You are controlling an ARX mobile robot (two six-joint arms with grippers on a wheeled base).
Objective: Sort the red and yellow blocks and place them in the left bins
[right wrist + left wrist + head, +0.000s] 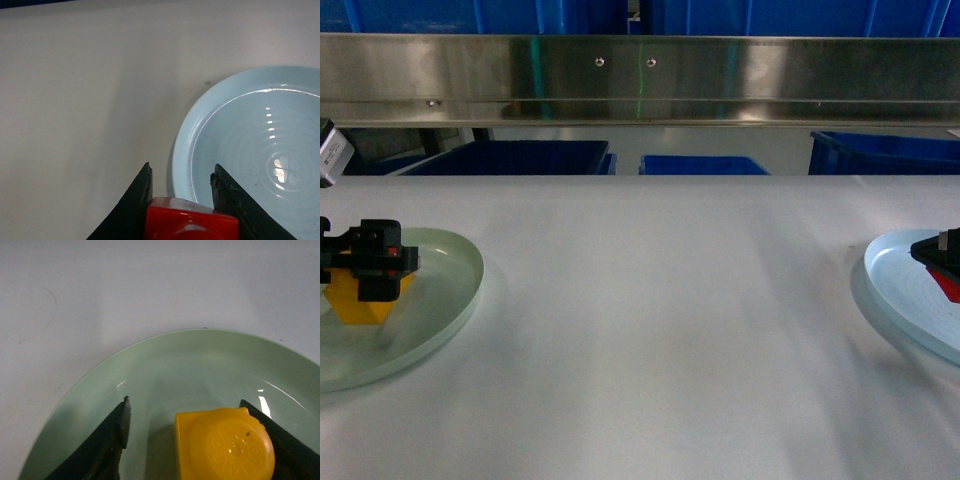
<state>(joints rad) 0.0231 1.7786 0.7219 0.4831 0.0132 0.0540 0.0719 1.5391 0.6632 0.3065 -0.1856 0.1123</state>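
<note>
The yellow block (222, 447) lies on a pale green plate (200, 365), a round stud facing the left wrist camera. My left gripper (184, 402) is open around it: the right finger touches the block and a gap shows at the left finger (117, 430). In the head view this gripper (370, 262) sits over the yellow block (365, 300) at the far left. My right gripper (181, 172) is shut on the red block (190, 222), held over the near rim of a pale blue plate (250, 145). A blue bin (520, 157) stands beyond the table's far edge on the left.
More blue bins (700, 165) (885, 152) stand behind the table at centre and right. A steel rail (640, 80) runs across above them. The green plate (440, 300) and the blue plate (905, 290) lie at opposite sides of the white table (660, 330).
</note>
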